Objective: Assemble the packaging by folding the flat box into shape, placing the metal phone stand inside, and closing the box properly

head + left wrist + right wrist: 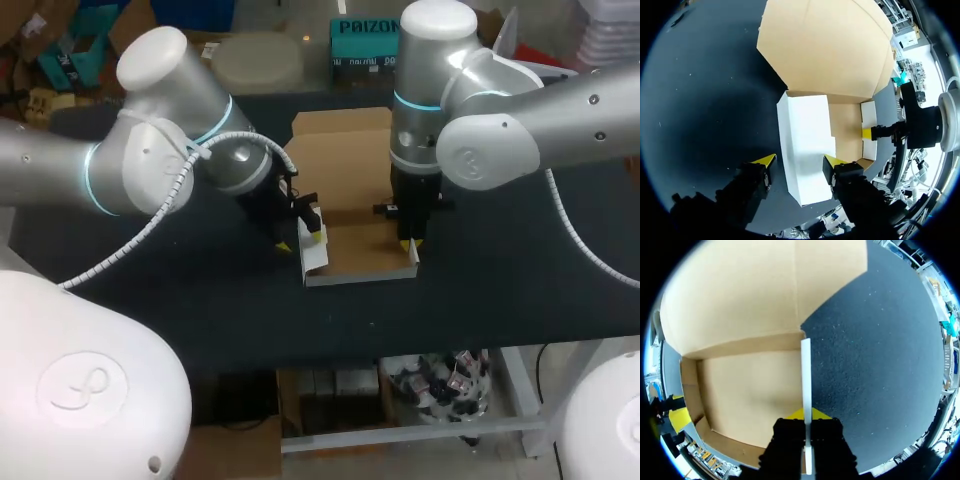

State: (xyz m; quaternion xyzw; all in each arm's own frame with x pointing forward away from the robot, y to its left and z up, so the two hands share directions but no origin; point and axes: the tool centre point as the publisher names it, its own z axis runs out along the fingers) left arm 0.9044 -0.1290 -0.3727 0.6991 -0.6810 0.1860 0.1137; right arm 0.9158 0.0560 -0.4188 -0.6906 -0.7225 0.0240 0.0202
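Note:
The cardboard box (pixel 350 180), brown inside and white outside, lies half folded at mid table, its big lid flap (pixel 830 45) spread flat behind the shallow tray. My left gripper (pixel 299 241) stands open astride the white left side wall (pixel 805 145), one yellow fingertip (pixel 765 160) outside it and the other over the tray. My right gripper (pixel 805 414) is shut on the thin upright right side wall (pixel 805 370), pinching it from both sides. In the head view it (pixel 410 246) stands at the tray's right edge. No phone stand shows in any view.
A teal carton (pixel 365 40) and a pale round container (pixel 258 60) stand at the table's far edge behind the box. Dark tabletop (pixel 180 300) stretches to either side and to the near edge.

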